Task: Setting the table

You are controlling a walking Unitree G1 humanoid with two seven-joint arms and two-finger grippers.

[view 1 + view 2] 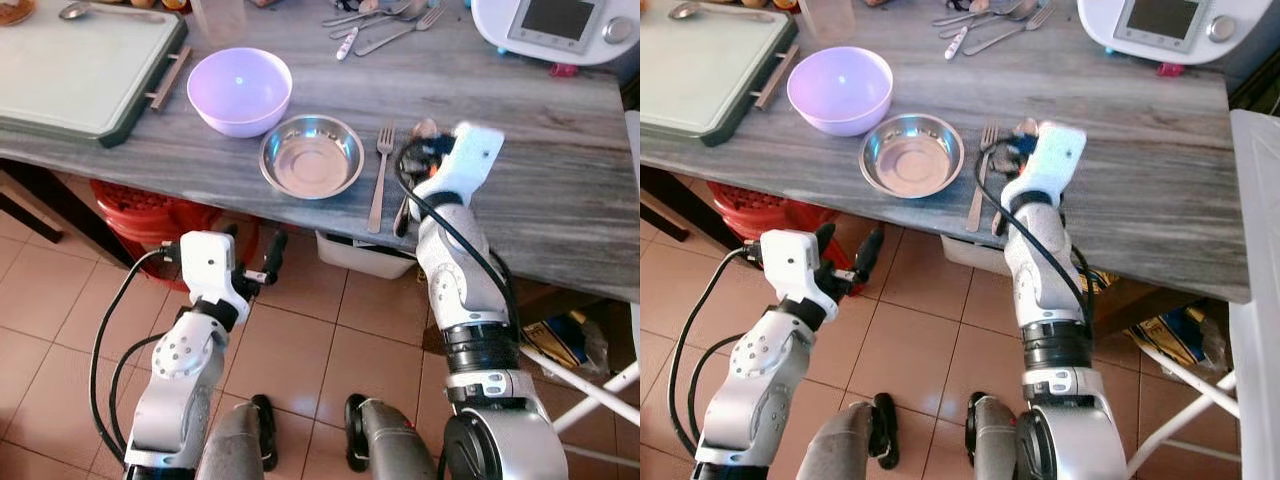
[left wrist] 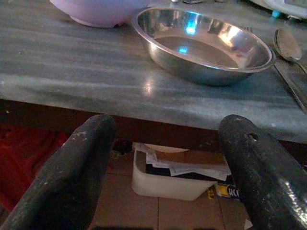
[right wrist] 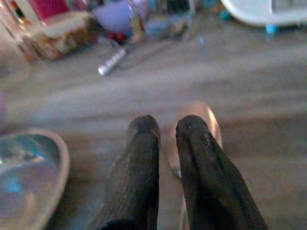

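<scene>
Head views: on the desk [image 1: 560, 190], a steel bowl [image 1: 311, 155] sits near the front edge, fork [image 1: 380, 175] at its 3 o'clock. The left claw [image 1: 262, 262] is in front of the edge, fingers spread.

Right wrist view: the right claw [image 3: 165, 139], fingers nearly together, straddles a spoon [image 3: 204, 117].

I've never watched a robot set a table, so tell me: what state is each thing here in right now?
Purple bowl: upright, empty.
Steel bowl: upright, empty, near the table edge.
Fork: flat on the table, right of the steel bowl.
Spoon: flat on the table, under the right gripper.
Right gripper: jaws nearly shut over the spoon.
Left gripper: jaws open, empty, in front of the table edge.
</scene>
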